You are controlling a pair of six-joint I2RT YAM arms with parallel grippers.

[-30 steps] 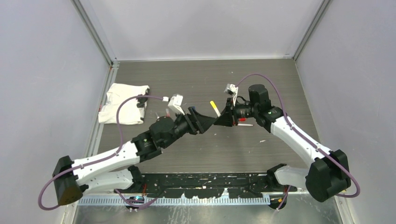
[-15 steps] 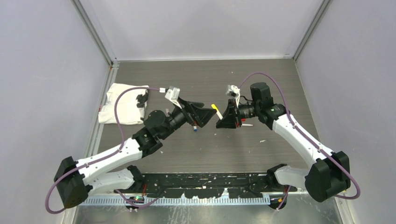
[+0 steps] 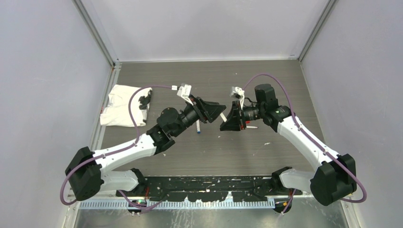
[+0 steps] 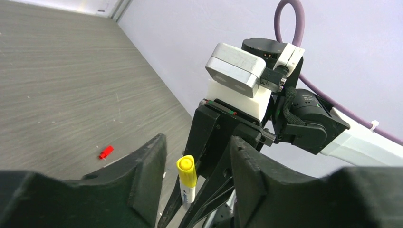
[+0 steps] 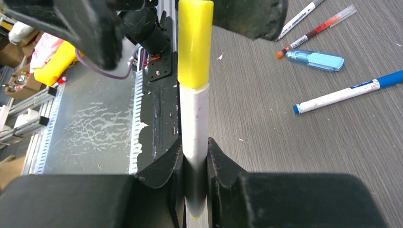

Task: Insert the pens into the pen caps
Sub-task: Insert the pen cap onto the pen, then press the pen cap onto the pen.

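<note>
My right gripper (image 5: 195, 147) is shut on the white barrel of a pen (image 5: 194, 114), held in the air. A yellow pen cap (image 5: 195, 42) sits on that pen's far end. In the left wrist view the same yellow cap (image 4: 186, 171) stands between the fingers of my left gripper (image 4: 198, 142), which is open and touches neither side of it. From above, the left gripper (image 3: 216, 110) and right gripper (image 3: 224, 124) face each other mid-table. A red cap (image 4: 106, 152) lies on the table. A blue-tipped pen (image 5: 342, 93), a red pen (image 5: 316, 31) and a dark pen (image 5: 302, 16) lie loose.
A light-blue oblong piece (image 5: 316, 59) lies beside the red pen. A crumpled white cloth (image 3: 124, 105) sits at the left edge of the dark table (image 3: 214, 152). Grey walls close in the back and both sides. A black rail (image 3: 204, 187) runs along the near edge.
The left gripper has drawn back from the right gripper, swung toward the back and right, and partly narrowed around the yellow cap. The right arm shifted slightly, still holding the pen.
</note>
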